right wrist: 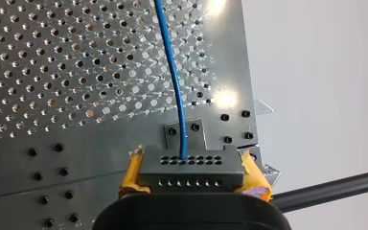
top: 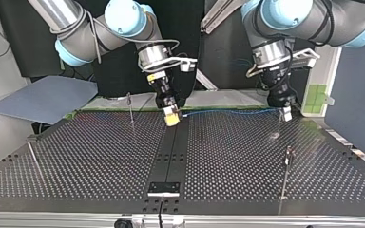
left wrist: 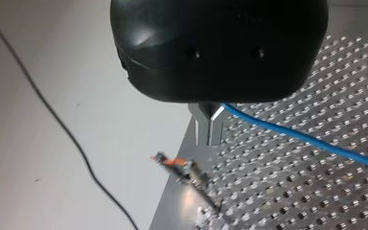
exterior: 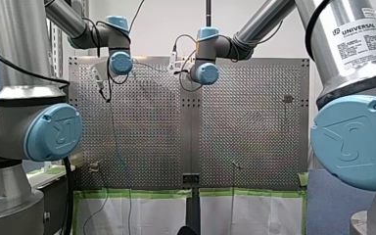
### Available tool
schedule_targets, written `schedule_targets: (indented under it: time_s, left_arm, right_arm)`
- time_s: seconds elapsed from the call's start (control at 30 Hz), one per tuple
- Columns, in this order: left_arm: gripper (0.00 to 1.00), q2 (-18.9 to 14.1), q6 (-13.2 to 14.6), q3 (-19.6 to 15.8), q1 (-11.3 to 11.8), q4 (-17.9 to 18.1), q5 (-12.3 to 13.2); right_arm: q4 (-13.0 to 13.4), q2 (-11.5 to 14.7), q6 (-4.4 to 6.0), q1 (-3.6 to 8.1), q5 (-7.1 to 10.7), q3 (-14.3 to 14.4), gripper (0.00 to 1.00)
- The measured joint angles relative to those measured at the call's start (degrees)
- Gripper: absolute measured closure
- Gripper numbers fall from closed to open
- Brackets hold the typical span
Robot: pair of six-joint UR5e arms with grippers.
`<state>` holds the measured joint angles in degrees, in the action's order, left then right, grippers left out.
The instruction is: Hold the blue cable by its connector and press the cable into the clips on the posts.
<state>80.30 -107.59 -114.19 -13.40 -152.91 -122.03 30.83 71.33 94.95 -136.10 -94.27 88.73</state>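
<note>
A thin blue cable (top: 228, 112) runs taut above the far edge of the perforated table (top: 100, 156), stretched between my two grippers. My right gripper (right wrist: 191, 165), with yellow pads, is shut on the grey connector block (right wrist: 190, 171); the cable (right wrist: 173, 72) leaves the block over the plate. In the top view this gripper (top: 172, 118) hangs near the middle seam. My left gripper (left wrist: 210, 140) has its metal fingers shut on the cable (left wrist: 306, 140). It (top: 286, 114) stands just above a post with a clip (left wrist: 191, 172), which shows an orange part.
More thin posts stand on the plate: one at the top view's far left of centre (top: 130, 111), one nearer at its right (top: 288, 164), one at its left edge (top: 33, 159). A black cord (left wrist: 52, 115) lies on the white surface beyond the plate's edge.
</note>
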Motion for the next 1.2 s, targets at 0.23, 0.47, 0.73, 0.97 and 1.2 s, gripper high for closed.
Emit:
schedule_targets:
  time_s: [0.23, 0.47, 0.73, 0.97, 1.2]
  left_arm:
    - [1.00, -0.69, -1.63, 0.13, 3.28, -0.26, 3.20]
    - [1.00, -0.71, -2.48, 1.19, 6.55, 0.02, 6.46]
    - [1.00, 0.90, -3.81, 4.66, 10.52, -0.37, 9.48]
    - [1.00, 1.02, -4.22, 6.35, 12.17, -0.42, 10.81]
    - [1.00, 1.05, -4.29, 6.57, 13.08, -0.44, 12.41]
  right_arm:
    - [-0.83, -0.09, 0.41, -0.08, 1.61, -2.45, 1.00]
    - [-0.95, -0.69, 0.76, -0.09, 2.58, -4.25, 1.00]
    - [-1.84, -3.51, 0.94, -0.56, 3.09, -6.66, 1.00]
    - [-2.20, -4.78, 0.95, -1.07, 3.18, -7.95, 1.00]
    - [-2.87, -4.86, 0.95, -1.36, 3.11, -8.97, 1.00]
